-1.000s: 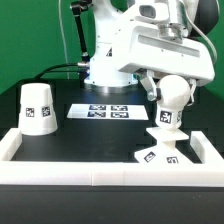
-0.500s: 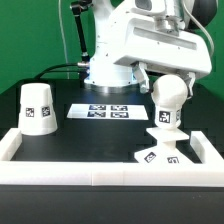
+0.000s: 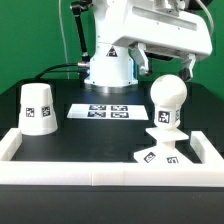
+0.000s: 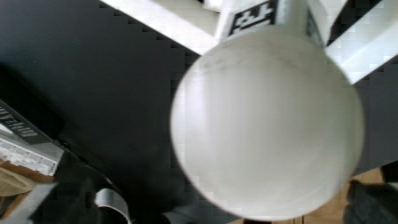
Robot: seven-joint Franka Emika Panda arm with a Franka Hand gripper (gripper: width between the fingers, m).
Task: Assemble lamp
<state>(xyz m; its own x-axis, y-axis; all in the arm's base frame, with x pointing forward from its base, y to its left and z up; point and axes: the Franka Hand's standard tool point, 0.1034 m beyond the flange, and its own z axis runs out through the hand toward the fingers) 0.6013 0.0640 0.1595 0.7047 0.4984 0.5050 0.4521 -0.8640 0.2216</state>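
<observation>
The white round-headed bulb (image 3: 167, 99) stands upright on the flat square base (image 3: 160, 153) at the exterior view's right, near the front rail. My gripper (image 3: 165, 64) hangs just above the bulb's head with its jaws apart and nothing between them. One dark finger (image 3: 141, 62) shows on each side. In the wrist view the bulb's head (image 4: 267, 110) fills the middle, with the bulb's tagged neck beyond it. The cup-like shade (image 3: 37, 107) stands alone at the exterior view's left, far from the gripper.
The marker board (image 3: 103, 111) lies flat on the black table behind the middle. A white border rail (image 3: 90, 171) runs along the front and up both sides. The arm's white body and a green curtain stand behind.
The gripper has risen from around the bulb's head to above it. The bulb stays standing on the base, free of the fingers. The shade has not moved.
</observation>
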